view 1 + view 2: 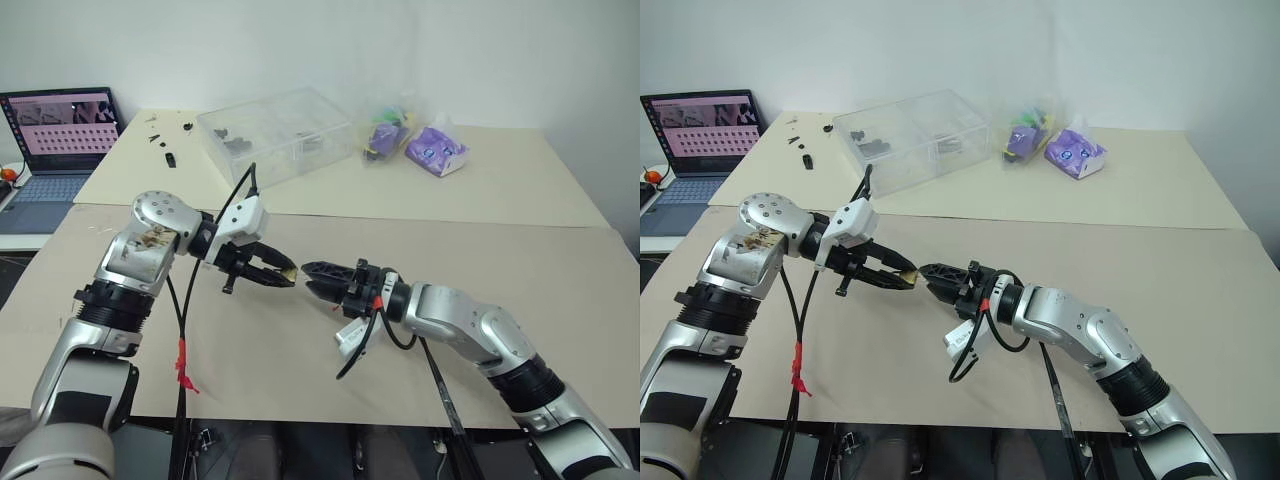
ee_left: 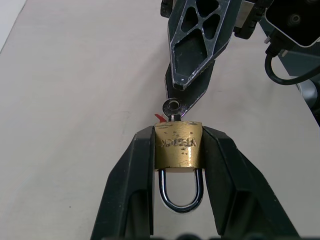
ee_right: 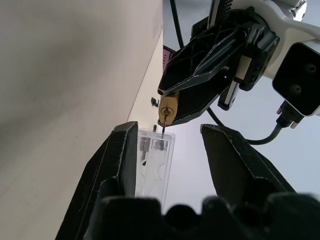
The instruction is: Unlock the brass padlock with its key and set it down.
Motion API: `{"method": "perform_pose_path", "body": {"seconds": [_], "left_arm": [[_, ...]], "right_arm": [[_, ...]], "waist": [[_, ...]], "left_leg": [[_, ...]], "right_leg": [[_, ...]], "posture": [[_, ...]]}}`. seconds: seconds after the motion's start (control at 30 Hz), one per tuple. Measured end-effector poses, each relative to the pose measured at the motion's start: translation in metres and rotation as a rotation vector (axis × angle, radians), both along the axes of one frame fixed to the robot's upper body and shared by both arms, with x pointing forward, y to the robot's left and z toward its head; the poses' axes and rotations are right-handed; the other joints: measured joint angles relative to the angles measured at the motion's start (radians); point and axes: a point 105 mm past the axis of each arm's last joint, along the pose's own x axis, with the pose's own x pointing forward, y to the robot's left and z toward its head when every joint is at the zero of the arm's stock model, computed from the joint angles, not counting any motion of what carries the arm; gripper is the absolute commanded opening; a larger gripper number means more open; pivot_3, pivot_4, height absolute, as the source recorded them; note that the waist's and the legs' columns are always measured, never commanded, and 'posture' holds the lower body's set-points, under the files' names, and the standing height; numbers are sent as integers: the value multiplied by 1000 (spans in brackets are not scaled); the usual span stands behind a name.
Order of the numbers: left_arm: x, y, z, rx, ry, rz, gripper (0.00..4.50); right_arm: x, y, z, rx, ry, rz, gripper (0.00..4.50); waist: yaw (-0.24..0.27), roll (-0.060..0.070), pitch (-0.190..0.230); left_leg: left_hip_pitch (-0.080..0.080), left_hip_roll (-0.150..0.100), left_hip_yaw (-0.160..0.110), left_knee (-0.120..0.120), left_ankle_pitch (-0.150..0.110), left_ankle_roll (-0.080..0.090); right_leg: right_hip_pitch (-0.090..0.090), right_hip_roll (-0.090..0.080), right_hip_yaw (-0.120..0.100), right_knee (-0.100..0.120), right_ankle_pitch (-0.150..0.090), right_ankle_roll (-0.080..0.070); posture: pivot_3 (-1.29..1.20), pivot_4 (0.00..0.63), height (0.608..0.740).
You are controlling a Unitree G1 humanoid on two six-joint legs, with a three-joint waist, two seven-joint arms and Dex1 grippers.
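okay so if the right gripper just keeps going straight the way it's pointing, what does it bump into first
Most likely the key sticking out of the brass padlock, which the left gripper holds clamped by its body. The right gripper is open and points at it with a small gap between; exact depth is hard to judge.

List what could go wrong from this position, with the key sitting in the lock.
1. The key sits in the brass padlock untouched; the right end effector is open just beyond it and may knock it out while closing.
2. The left end effector pinches only the padlock's sides, so turning the key could twist it loose.
3. Held above the table, anything dropped falls.
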Motion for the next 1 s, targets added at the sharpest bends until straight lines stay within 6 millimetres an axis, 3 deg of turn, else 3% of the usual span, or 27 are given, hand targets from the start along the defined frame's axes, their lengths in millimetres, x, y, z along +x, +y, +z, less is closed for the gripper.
{"method": "perform_pose_path", "body": {"seconds": [0.6, 0.7, 0.87, 1.0], "left_arm": [[-2, -2, 1, 2, 8, -6, 1223], [-2, -2, 1, 3, 8, -6, 1223], [-3, -3, 0, 5, 10, -7, 1223], [-3, -3, 0, 5, 11, -7, 1223]], "right_arm": [[0, 0, 0, -1, 1, 0, 2468], [0, 0, 0, -2, 1, 0, 1826], [0, 0, -1, -4, 2, -1, 64], [0, 0, -1, -9, 4, -2, 27]], "waist": [[0, 0, 0], [0, 0, 0], [0, 0, 0], [0, 0, 0]], "left_leg": [[0, 0, 0, 0, 0, 0], [0, 0, 0, 0, 0, 0], [0, 0, 0, 0, 0, 0], [0, 0, 0, 0, 0, 0]], "right_leg": [[0, 0, 0, 0, 0, 0], [0, 0, 0, 0, 0, 0], [0, 0, 0, 0, 0, 0], [0, 0, 0, 0, 0, 0]], "posture": [[0, 150, 726], [0, 150, 726], [0, 150, 726], [0, 150, 726]]}}
